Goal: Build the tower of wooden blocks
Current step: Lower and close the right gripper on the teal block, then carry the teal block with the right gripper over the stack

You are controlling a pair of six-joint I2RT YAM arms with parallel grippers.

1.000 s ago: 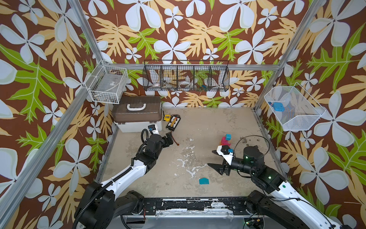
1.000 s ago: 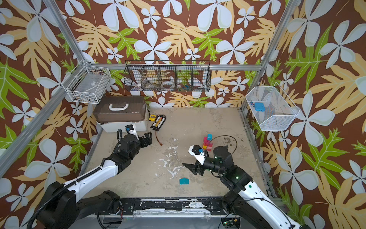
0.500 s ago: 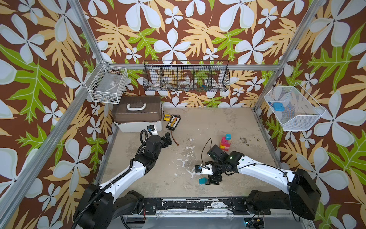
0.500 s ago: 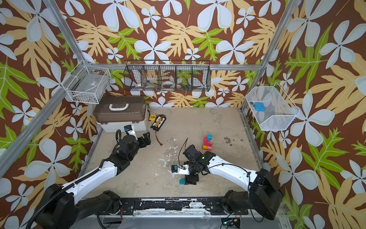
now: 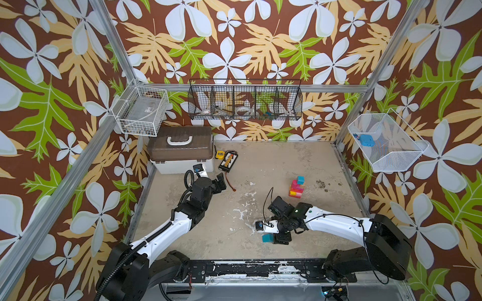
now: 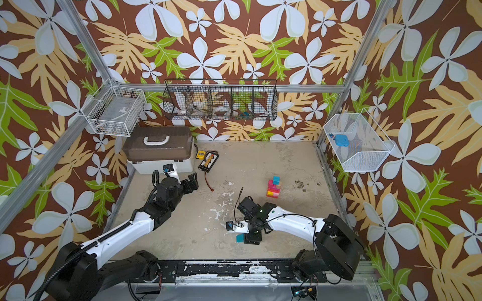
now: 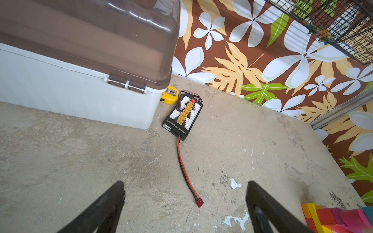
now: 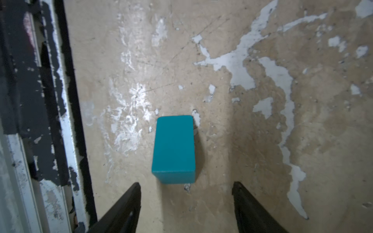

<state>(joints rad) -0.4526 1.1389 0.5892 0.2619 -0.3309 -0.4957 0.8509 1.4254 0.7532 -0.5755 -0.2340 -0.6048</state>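
Teal block [image 8: 173,149] lies alone by the front rail [image 8: 60,100], right gripper [image 8: 186,184] poised over it, fingers apart to straddle it; tower [image 5: 296,187] stands well behind. Left gripper [image 7: 184,182] hangs spread and empty, seemingly keeping clear.

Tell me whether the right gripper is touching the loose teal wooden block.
Apart. The right wrist view shows bare tabletop between the right gripper and the teal wooden block.
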